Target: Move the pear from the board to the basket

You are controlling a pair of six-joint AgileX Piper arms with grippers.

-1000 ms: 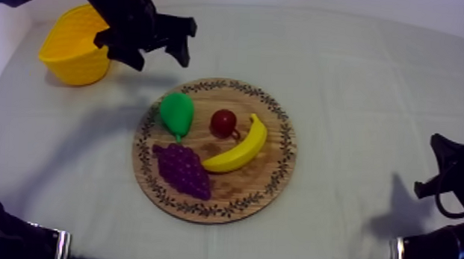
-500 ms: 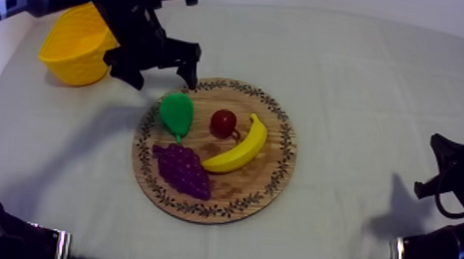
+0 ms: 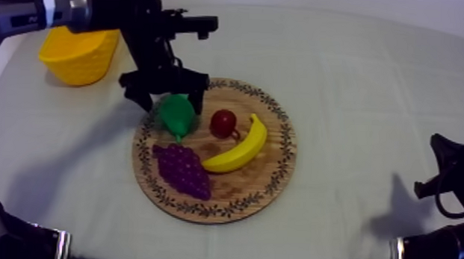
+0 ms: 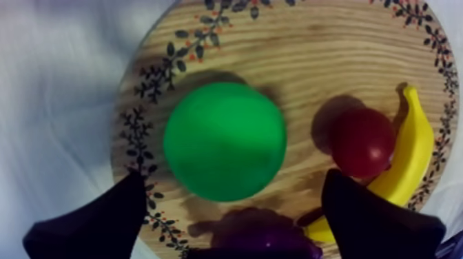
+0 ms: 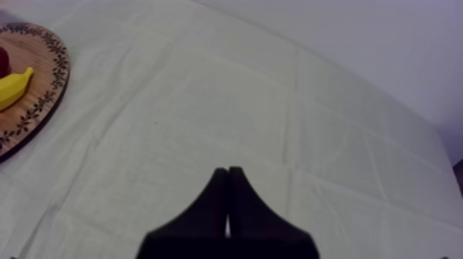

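The green pear (image 3: 177, 114) lies on the left part of the round wooden board (image 3: 274, 181). My left gripper (image 3: 169, 91) hangs open right above it, one finger on each side. From the left wrist view the pear (image 4: 224, 141) lies between the two spread fingers (image 4: 103, 220), which do not touch it. The yellow basket (image 3: 77, 57) stands at the far left, partly hidden by the left arm. My right gripper (image 5: 228, 200) is shut on nothing, low over the cloth at the right side (image 3: 446, 174).
Also on the board are a small red fruit (image 3: 223, 123), a banana (image 3: 238, 150) and a bunch of purple grapes (image 3: 182, 170). The red fruit (image 4: 362, 142) lies close to the pear's right. Bare cloth stretches between the board and the right arm.
My left gripper has come straight down to right over the pear, still open. The right arm and the fruit have not moved.
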